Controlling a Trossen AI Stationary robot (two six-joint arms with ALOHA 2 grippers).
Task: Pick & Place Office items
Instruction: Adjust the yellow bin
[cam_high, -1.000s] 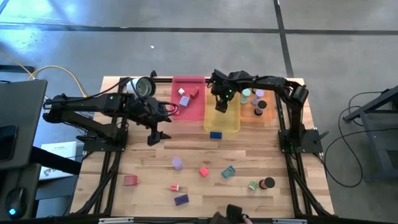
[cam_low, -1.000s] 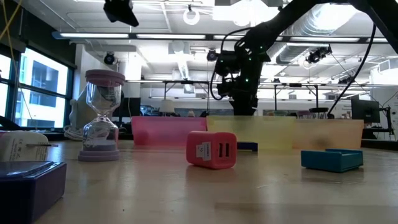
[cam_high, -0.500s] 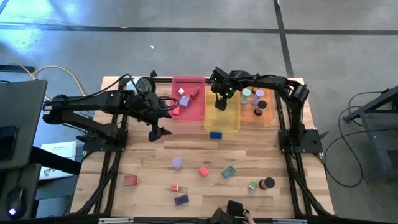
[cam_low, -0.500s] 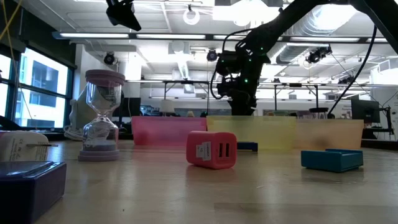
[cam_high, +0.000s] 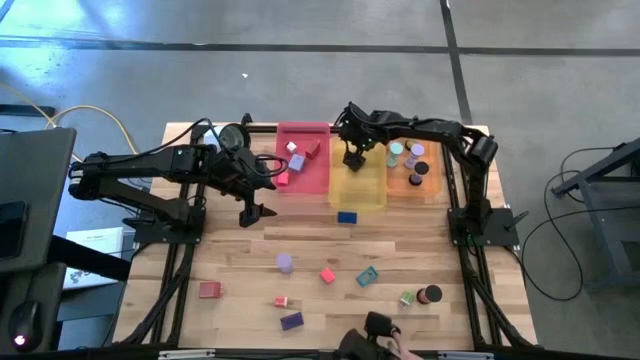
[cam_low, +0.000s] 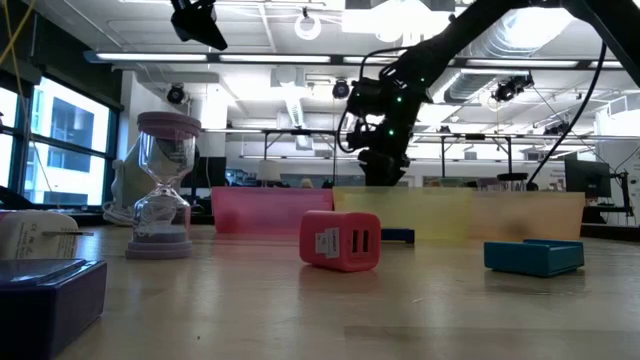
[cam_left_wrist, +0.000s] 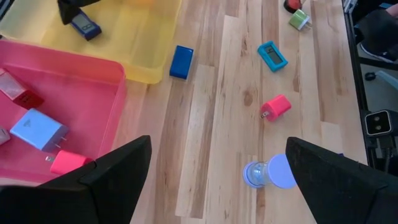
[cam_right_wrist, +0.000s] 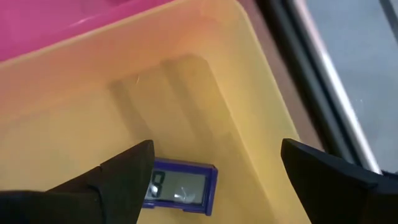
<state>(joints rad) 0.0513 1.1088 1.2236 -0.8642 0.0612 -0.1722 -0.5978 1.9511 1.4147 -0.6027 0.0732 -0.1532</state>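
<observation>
The right pincer (cam_high: 353, 160) hangs open over the see-through yellow plastic tray (cam_high: 372, 200); the little purple timer (cam_right_wrist: 180, 185) lies below it, let go. The left pincer (cam_high: 252, 213) waits open.

Yellow tray (cam_high: 358, 190) partly occupied: right gripper (cam_high: 353, 158) hung over far half, fingers spread, small purple clock (cam_right_wrist: 180, 185) lying on floor beneath. Pink tray (cam_high: 305, 172) blocked at near left corner by left gripper (cam_high: 252, 207) alongside. Blue block (cam_high: 347, 216) set just before yellow tray. Wide bare wood left between trays and scattered pieces at near edge.
</observation>
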